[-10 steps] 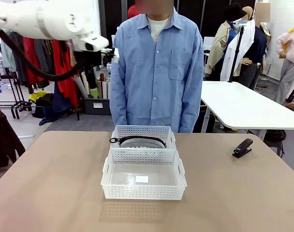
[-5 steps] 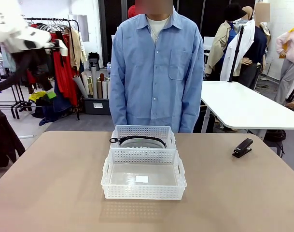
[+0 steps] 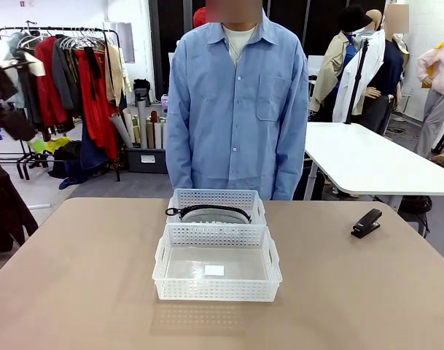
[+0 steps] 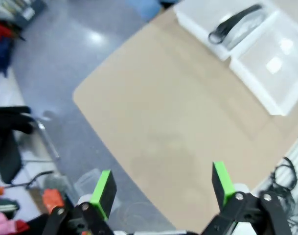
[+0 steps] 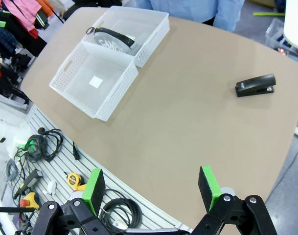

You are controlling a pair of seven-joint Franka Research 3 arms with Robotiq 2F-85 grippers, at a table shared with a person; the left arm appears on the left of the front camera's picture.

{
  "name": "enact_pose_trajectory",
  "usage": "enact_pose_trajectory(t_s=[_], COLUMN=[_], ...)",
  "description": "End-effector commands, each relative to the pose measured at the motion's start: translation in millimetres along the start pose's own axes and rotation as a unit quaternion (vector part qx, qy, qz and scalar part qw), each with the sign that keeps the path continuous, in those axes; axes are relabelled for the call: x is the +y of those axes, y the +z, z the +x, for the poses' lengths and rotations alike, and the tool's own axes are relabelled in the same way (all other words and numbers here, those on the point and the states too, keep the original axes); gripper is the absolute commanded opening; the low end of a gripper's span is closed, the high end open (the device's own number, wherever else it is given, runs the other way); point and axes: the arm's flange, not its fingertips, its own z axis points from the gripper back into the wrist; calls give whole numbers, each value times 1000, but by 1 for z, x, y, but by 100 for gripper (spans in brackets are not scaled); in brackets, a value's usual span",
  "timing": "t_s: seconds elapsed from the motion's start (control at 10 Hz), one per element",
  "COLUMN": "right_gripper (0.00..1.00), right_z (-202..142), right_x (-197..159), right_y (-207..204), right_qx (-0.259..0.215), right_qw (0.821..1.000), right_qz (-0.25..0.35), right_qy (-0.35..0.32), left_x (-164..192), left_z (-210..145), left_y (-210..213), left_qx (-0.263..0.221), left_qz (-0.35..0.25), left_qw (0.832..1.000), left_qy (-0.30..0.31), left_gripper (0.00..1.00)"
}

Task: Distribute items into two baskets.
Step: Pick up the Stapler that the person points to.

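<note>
My right pincer (image 5: 151,188) is wide, holding nothing; I should come straight down on the stapler (image 5: 255,85) and pinch its sides

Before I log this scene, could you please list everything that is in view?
near basket: one, white, mid-table, on the robot's side.
far basket: one, white, right behind the near one, toward the person.
pouch: one, grey with black strap, in the far basket.
label: one, white, on the near basket's floor.
stapler: one, black, on the table's right part, apart from the baskets.
table: one, tan.
person: one, blue shirt, standing at the far side.
left hand: one, black with green pads, open, above a table edge.
right hand: one, same colours, open, high above the table's edge.
</note>
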Motion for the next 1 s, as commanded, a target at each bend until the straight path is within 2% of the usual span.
enact_pose_trajectory(t_s=[0.0,0.6,0.9], right_gripper=[100,100,100], right_z=[0,0,0], right_x=[1,1,1], right_y=[0,0,0], right_qx=[-5,-5,-5], right_qw=[1000,1000,1000], right_qz=[6,6,6], right_qy=[2,2,2], left_x=[0,8,7], left_z=[-25,-103,-111], left_y=[-15,-24,-27], left_qx=[-19,-70,-113], left_qz=[-23,-34,-18], left_qw=[998,991,992], left_qy=[48,109,62], left_gripper=[100,100,100])
